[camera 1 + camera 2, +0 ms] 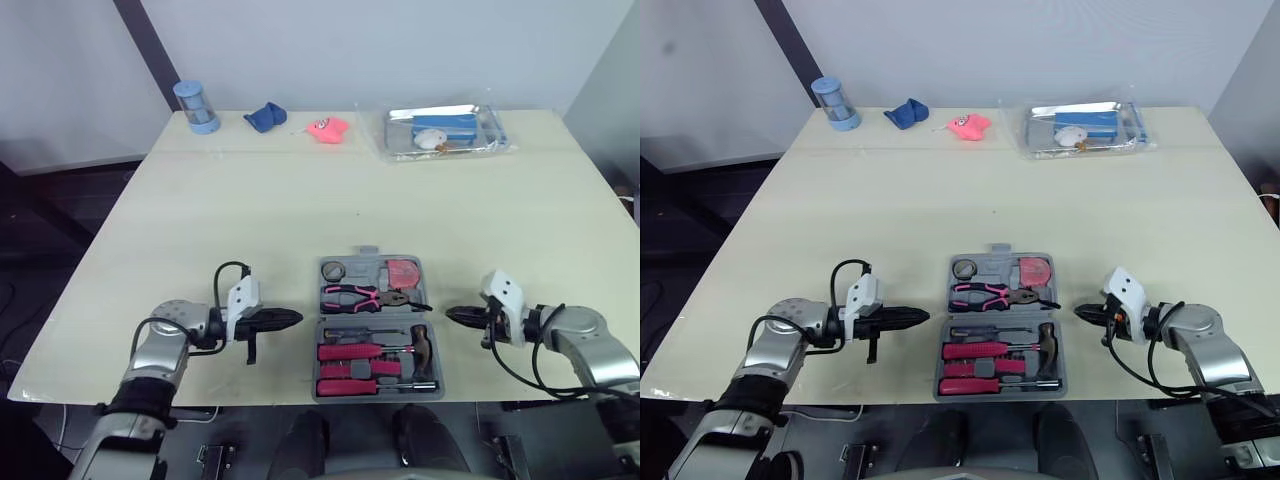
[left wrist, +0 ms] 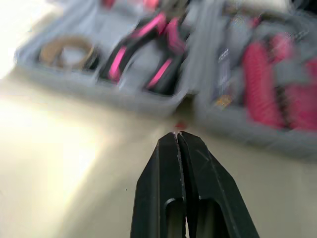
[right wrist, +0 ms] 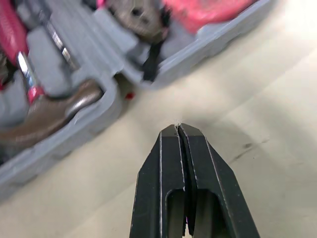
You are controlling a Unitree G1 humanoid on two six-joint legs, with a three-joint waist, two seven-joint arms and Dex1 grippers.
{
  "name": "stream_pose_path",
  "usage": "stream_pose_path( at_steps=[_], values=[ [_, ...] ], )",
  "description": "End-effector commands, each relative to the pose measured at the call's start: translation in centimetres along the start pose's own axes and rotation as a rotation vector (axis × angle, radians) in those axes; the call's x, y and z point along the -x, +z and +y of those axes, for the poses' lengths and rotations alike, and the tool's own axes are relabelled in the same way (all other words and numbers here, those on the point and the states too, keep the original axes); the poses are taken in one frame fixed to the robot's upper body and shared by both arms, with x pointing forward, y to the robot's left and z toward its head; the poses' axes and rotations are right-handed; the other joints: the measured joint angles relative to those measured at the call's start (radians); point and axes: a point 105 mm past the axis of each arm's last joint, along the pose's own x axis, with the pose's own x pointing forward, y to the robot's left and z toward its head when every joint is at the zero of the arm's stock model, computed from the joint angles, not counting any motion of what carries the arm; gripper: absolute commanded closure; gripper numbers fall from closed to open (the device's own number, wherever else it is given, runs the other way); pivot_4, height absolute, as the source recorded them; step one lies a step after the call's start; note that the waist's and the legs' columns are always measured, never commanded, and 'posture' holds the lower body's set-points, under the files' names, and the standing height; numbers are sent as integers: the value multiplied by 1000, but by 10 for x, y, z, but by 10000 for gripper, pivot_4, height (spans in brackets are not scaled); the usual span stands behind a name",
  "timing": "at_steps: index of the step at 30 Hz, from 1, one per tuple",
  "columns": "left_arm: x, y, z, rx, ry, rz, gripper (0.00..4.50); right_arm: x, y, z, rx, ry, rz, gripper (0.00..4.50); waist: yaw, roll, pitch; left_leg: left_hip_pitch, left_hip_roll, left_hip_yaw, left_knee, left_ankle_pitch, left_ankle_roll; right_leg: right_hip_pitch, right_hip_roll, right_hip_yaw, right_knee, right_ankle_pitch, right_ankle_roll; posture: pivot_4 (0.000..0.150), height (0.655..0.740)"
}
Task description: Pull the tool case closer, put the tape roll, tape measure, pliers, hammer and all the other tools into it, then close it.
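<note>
Grey plastic tool case [image 1: 360, 268] lies open flat at the near edge of the table [image 1: 300, 200], approx. centre, both halves facing up. Far half: tape roll [image 1: 334, 271] in the left pocket, red tape measure [image 1: 402, 272] in the right pocket, pink-handled pliers [image 1: 362, 296] lying across just below them. Near half: hammer [image 1: 421, 350] at the right side, head at the right wall, w/ pink-handled screwdrivers [image 1: 350, 352] in rows beside it. Left gripper [image 1: 296, 318] sits low over the table just left of the case, level w/ the hinge line, pointing at it but not touching; its fingers [image 2: 166, 168] are pressed together, nothing btwn them. Right gripper [image 1: 450, 315] mirrors it on the other side, near the case wall, apart from it, fingers [image 3: 171, 158] also pressed together and holding nothing. Along the far edge, well apart from the case: blue canister [image 1: 197, 106], crumpled blue object [image 1: 265, 117], pink object [image 1: 326, 128], and a clear bag [image 1: 445, 131] w/ something blue inside.
</note>
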Motion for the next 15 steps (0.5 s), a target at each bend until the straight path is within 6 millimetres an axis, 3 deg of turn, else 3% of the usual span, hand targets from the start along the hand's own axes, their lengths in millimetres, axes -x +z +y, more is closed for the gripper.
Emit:
stream_pose_path(
  at_steps=[1, 2, 6, 7, 9, 10, 12, 15],
  values=[
    [-5, 25, -19, -52, -83, -57, 45000, 3, 20, -13, -134, -28, -68, 39819, -1, 0, 0, 0, 0, 0, 0, 0, 0, 0, 0, 0, 0, 0, 0, 1500, 7400],
    [-9, 29, -26, -53, -111, -70, 45000, 2, 25, -16, -182, -26, -85, 37931, -2, 0, 0, 0, 0, 0, 0, 0, 0, 0, 0, 0, 0, 0, 0, 1500, 7400],
    [-31, 38, -48, -61, -207, -74, 45000, -5, 37, -23, -319, 16, -109, 19084, 5, 0, 0, 0, 0, 1, 0, 0, 0, 0, 0, 1, 0, 0, 0, 1500, 7400],
    [-37, 38, -52, -62, -224, -68, 45000, -8, 37, -25, -345, 23, -100, 13804, 6, 0, 0, 0, 0, 1, 0, 0, 0, 0, 0, 1, -1, 0, 0, 1500, 7400],
    [-48, 32, -62, -79, -271, -28, 45000, -14, 39, -29, -397, 48, -69, 10037, 6, 0, 0, 0, 0, 1, 0, 0, 0, 0, 0, 1, -1, 0, 0, 1500, 7400],
    [-52, 29, -65, -85, -283, -13, 45000, -16, 39, -30, -407, 56, -55, 4399, 6, 0, 0, 0, 0, 1, 0, 0, 0, 0, 0, 1, -1, 0, 0, 1500, 7400],
    [-60, 24, -68, -82, -292, 9, 45000, -22, 39, -34, -431, 69, -38, 555, 3, 0, 0, 0, 0, 2, 0, 0, 0, 0, 0, 2, -1, 0, 0, 1500, 7400],
    [-72, 17, -67, -91, -283, 48, 45000, -31, 42, -35, -452, 102, -16, 555, 0, 0, 0, 1, 0, 1, -1, 0, 0, 0, 1, 1, -1, 0, 0, 1500, 7400]
  ],
)
